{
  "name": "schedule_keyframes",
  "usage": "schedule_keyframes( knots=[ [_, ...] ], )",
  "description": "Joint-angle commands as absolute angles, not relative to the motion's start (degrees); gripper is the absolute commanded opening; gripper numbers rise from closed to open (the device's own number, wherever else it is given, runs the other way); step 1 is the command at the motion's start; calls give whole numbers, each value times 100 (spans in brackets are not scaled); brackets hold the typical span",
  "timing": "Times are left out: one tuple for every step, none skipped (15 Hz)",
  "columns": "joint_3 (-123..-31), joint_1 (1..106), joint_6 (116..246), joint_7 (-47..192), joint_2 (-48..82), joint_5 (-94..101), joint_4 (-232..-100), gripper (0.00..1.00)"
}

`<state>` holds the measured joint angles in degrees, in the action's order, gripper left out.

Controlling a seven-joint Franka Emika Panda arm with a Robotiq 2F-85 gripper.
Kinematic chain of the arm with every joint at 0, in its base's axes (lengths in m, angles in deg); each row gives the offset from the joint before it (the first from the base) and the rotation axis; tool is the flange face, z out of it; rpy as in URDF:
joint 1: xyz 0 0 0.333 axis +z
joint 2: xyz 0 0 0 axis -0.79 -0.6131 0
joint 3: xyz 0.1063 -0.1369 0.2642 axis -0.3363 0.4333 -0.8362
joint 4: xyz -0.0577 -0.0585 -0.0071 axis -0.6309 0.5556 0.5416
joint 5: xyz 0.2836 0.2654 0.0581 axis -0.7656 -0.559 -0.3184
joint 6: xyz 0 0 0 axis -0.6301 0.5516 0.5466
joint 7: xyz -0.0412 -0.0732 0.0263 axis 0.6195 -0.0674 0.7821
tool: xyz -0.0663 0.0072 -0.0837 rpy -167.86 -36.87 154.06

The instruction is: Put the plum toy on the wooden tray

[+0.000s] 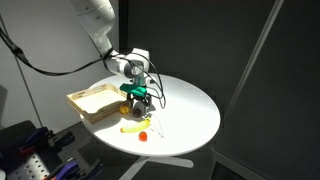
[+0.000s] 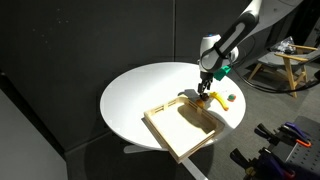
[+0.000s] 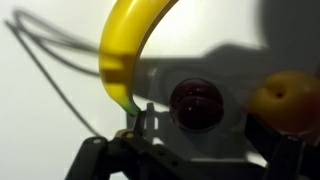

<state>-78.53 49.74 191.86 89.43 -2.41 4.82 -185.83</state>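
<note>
In the wrist view the plum toy [image 3: 195,103], dark red-purple and round, lies on the white table between my gripper's [image 3: 205,135] two fingers. The fingers are spread on either side of it and I see no contact with it. In both exterior views the gripper [image 1: 139,97] [image 2: 206,90] is low over the table just beside the wooden tray [image 1: 92,103] [image 2: 180,128], and the plum shows just under it. The tray is pale wood with low rims and looks empty.
A yellow banana [image 3: 125,50] [image 1: 132,128] [image 2: 213,102] curves close beside the plum. A small yellow-orange fruit [image 3: 285,100] [image 1: 144,137] lies on the plum's other side. The round white table [image 1: 190,110] has its edge near the tray.
</note>
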Motion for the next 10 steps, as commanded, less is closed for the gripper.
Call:
schedule_keyframes(
  knots=[
    [-7857,4971,19225,8816,-386,619,-18421,100],
    [-7855,4971,19227,8818,-406,623,-18415,100],
    [-7855,4969,19225,8819,-421,621,-18410,100],
    [-7853,4970,19230,8819,-434,625,-18409,100],
    [-7852,4971,19231,8818,-445,626,-18404,100],
    [-7852,4970,19227,8820,-461,625,-18394,100],
    [-7852,4969,19227,8821,-476,624,-18386,100],
    [-7848,4971,19227,8819,-490,628,-18378,100],
    [-7848,4970,19226,8821,-502,629,-18370,100],
    [-7846,4972,19235,8822,-513,633,-18361,100]
  ],
)
